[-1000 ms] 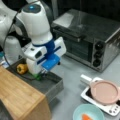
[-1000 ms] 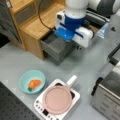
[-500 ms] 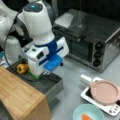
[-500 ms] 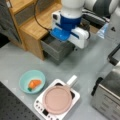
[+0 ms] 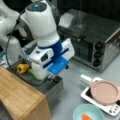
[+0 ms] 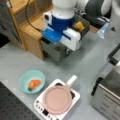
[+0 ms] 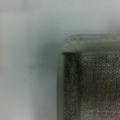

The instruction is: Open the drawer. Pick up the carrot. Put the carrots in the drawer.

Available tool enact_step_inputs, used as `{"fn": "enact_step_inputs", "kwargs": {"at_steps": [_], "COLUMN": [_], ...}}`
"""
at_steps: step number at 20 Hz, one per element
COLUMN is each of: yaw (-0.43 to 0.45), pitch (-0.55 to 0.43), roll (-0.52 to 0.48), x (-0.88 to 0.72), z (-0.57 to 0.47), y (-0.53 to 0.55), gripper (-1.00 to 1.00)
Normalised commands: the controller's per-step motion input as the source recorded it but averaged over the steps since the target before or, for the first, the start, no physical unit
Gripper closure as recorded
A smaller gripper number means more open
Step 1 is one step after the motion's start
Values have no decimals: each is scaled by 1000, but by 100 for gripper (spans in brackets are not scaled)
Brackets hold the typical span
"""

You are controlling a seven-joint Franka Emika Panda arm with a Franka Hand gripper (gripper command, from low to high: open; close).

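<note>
A: Item one, the drawer point(image 5: 51, 87). Status?

B: Pulled out from the wooden cabinet point(image 5: 20, 100); its thick grey front stands clear of the cabinet in both front views. The opening step reads as done. Contents: a yellow pepper point(image 5: 23, 68) and a green vegetable point(image 5: 32, 73), at the far end of the tray.

A: Item two, the carrot point(image 6: 34, 83).

B: Lies in the light blue bowl point(image 6: 25, 77), near the tabletop's edge at a front view's bottom left. Well apart from the drawer. Not picked up, not delivered; those two steps remain.

A: Item three, the gripper point(image 5: 52, 77).

B: Hangs low over the drawer's front end, fingertips just showing below the arm's white and blue wrist body. The fingers are apart. The wrist view shows only a corner of the drawer's front against the grey tabletop point(image 7: 27, 62), close below. Nothing seen held.

A: Other entries?

B: A silver toaster oven point(image 5: 95, 42) along the tabletop's far edge in a front view. A white hotplate point(image 6: 40, 107) carrying a pink pan point(image 6: 57, 100), just beside the bowl.

A: Obstructions?

B: Judged minor: open tabletop lies between drawer and bowl. The pan's handle point(image 6: 71, 80) points away from that stretch, and the pepper and vegetable take up part of the tray.
</note>
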Motion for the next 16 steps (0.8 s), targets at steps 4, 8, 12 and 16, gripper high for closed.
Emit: {"fn": "enact_step_inputs", "kwargs": {"at_steps": [4, 8, 12, 16], "yaw": [93, 95, 80, 59], "pitch": [214, 257, 301, 303], "roll": [58, 49, 52, 44], "x": [378, 408, 435, 491], "z": [136, 179, 231, 202], "y": [-130, -143, -127, -111], "gripper": [-100, -100, -100, -100]}}
